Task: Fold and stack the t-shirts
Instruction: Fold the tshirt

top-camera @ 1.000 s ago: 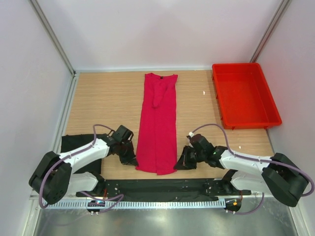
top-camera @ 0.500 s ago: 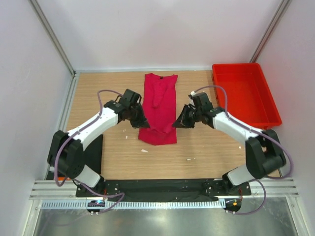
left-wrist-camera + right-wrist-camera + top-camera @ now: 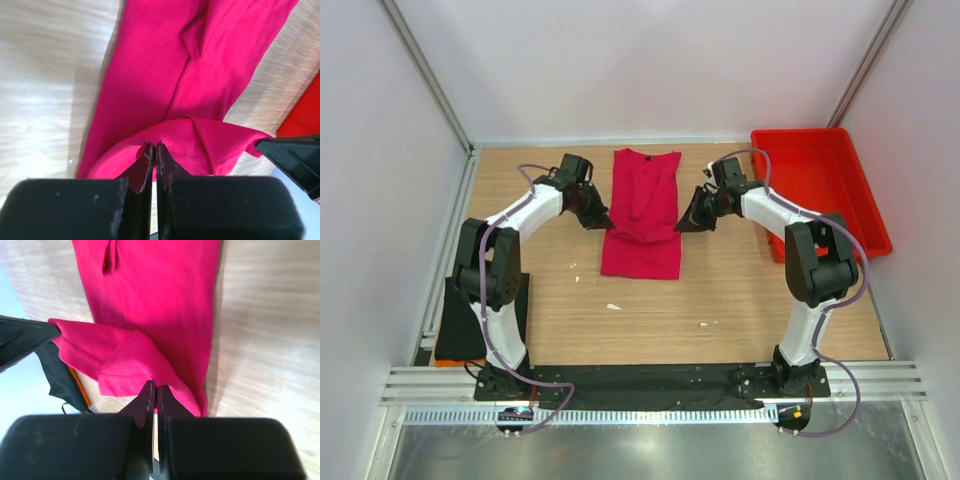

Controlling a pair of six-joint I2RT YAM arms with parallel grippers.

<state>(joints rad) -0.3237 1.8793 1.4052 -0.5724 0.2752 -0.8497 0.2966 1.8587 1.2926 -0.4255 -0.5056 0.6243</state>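
The crimson-pink t-shirt [image 3: 640, 215] lies lengthwise at the middle of the table, collar at the far end. Its near hem is lifted and doubled back over the body. My left gripper [image 3: 603, 220] is shut on the hem's left corner, pinching cloth [image 3: 165, 75] between its fingertips [image 3: 152, 147]. On the right corner my right gripper [image 3: 682, 225] is shut too, the hem [image 3: 127, 365] held at its tips [image 3: 155, 386]. The black t-shirt [image 3: 450, 310] lies at the table's near left, partly behind the left arm.
A red plastic tray [image 3: 817, 190] stands at the far right, close to the right arm's elbow. Small white scraps [image 3: 613, 306] dot the wood near the middle. Grey walls and metal posts close in the left, right and far sides.
Both grippers have carried the shirt's near hem from the table's front edge away toward the collar. The shirt has gone from full length to folded over itself.
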